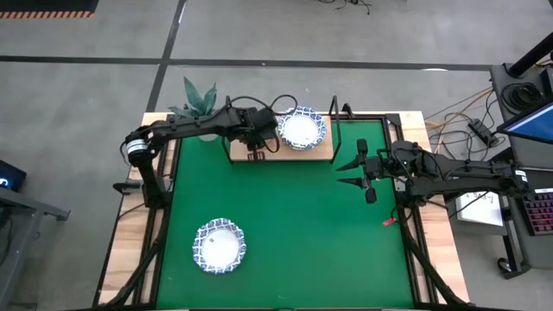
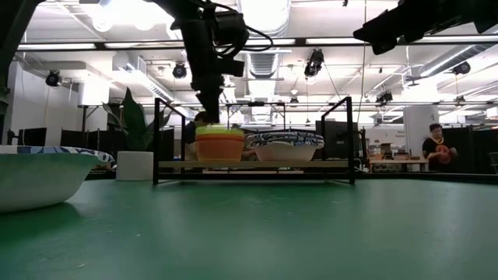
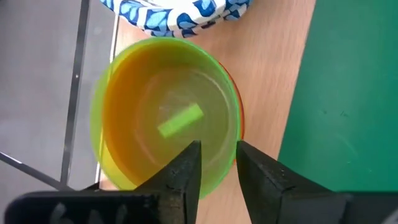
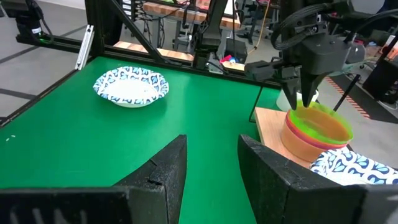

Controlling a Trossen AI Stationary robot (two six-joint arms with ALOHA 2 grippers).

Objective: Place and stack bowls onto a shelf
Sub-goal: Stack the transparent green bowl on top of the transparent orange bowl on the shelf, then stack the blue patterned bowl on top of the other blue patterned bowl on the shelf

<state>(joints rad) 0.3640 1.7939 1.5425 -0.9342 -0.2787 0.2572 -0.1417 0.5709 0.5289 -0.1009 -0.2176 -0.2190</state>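
A: Where's the left gripper (image 3: 214,177)?

B: Straight above the shelf (image 1: 259,151), pointing down over the green bowl (image 3: 165,134), which sits nested in an orange bowl (image 4: 301,146). Its fingers straddle the rim, slightly parted; whether they pinch it, I can't tell.

A: And the right gripper (image 1: 356,171)?

B: Open, empty, beside the shelf's end. The patterned bowl (image 1: 219,245) lies well off the shelf, nearer the left arm's side.

Robotics lab in open-plan industrial hall — not home or kitchen. Evidence: exposed ceiling ducts (image 2: 264,23) and strip lights overhead, bare grey concrete floor (image 1: 86,104) around table. Behind right gripper (image 1: 352,166) jaws — cables (image 1: 458,117), power strip, monitor edge. Far beyond both jaws, person (image 2: 436,148) seated among desks and screens. Black metal rig framing green mat (image 1: 294,233).
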